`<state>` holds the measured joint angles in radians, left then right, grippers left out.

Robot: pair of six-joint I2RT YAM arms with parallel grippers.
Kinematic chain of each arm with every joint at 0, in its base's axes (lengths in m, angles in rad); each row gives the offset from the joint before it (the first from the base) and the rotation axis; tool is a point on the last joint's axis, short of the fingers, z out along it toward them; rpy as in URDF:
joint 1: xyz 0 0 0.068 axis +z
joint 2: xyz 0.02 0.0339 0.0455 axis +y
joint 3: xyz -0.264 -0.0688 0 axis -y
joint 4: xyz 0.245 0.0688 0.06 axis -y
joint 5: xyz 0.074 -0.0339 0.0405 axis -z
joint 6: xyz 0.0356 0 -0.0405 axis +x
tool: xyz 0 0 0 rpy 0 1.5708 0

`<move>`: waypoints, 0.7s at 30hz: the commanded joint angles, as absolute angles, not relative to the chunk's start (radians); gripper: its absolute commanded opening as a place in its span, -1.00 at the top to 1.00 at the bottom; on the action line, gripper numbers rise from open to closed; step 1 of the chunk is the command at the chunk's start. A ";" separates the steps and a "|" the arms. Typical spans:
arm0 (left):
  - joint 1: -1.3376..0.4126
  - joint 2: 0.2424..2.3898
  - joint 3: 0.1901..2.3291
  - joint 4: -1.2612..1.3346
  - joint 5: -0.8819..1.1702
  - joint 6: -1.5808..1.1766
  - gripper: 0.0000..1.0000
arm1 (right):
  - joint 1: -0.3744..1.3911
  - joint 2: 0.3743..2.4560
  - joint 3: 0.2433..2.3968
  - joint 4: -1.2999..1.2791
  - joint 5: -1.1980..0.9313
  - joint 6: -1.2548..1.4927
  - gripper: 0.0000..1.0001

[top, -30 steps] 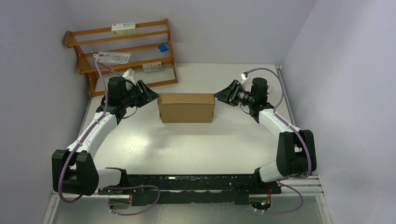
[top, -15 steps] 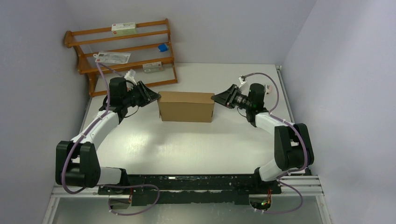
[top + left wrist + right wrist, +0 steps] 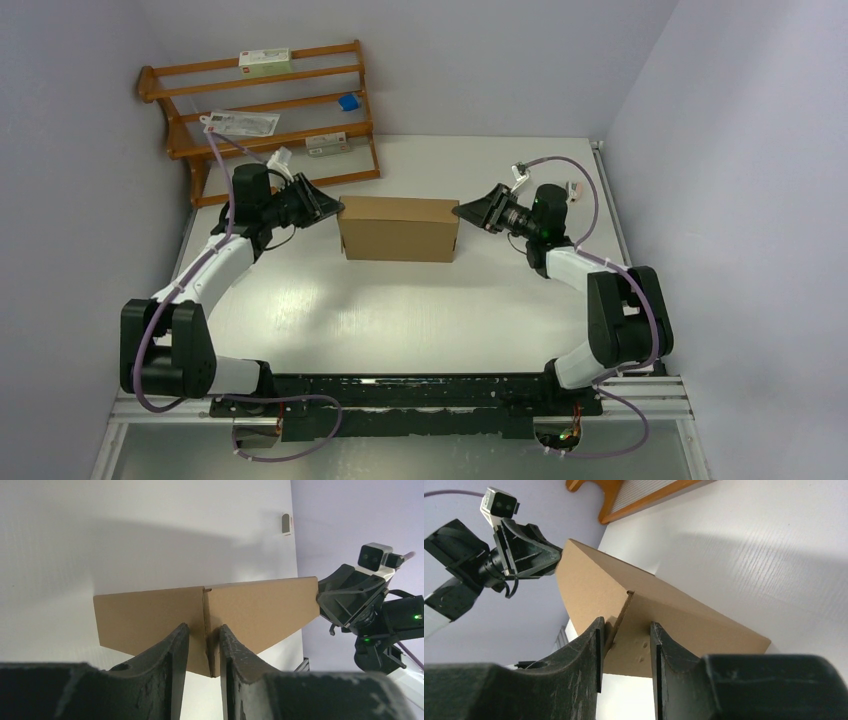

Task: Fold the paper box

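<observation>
Paper box (image 3: 398, 228), folded up into a plain brown block, sits on the table (image 3: 400, 310) between the two arms, its long axis running left to right. We see the left gripper (image 3: 333, 207) at its left end and the right gripper (image 3: 463, 211) at its right end. Each points inward along that axis, and both are equally near. Both stand narrowly parted, clamping the box at its ends. In each wrist view a cardboard edge lines up with the gap. At the right end that edge stands slightly proud, so we judge an inward press comes next.
</observation>
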<state>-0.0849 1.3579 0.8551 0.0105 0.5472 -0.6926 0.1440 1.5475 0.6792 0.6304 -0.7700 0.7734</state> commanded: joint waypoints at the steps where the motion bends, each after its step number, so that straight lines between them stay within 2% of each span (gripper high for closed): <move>1: -0.054 1.429 0.853 -0.217 0.459 -0.562 0.35 | 0.142 1.599 0.585 0.295 -0.743 0.596 1.00; 4: -0.054 1.439 0.873 -0.264 0.462 -0.520 0.36 | 0.142 1.578 0.584 0.366 -0.833 0.682 1.00; 7: -0.053 1.430 0.891 -0.308 0.430 -0.481 0.36 | 0.137 1.584 0.596 0.345 -0.812 0.735 1.00; 15: -0.053 1.411 0.890 -0.314 0.408 -0.465 0.35 | 0.146 1.667 0.639 0.057 -0.468 0.664 1.00; 21: -0.053 1.435 0.905 -0.310 0.447 -0.463 0.36 | 0.163 1.757 0.625 0.034 -0.450 0.632 1.00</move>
<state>-0.0799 1.3743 0.9333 -0.1265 0.5613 -0.5488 0.1589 1.5661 0.7517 0.4896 -0.6895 0.8021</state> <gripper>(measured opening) 0.330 0.352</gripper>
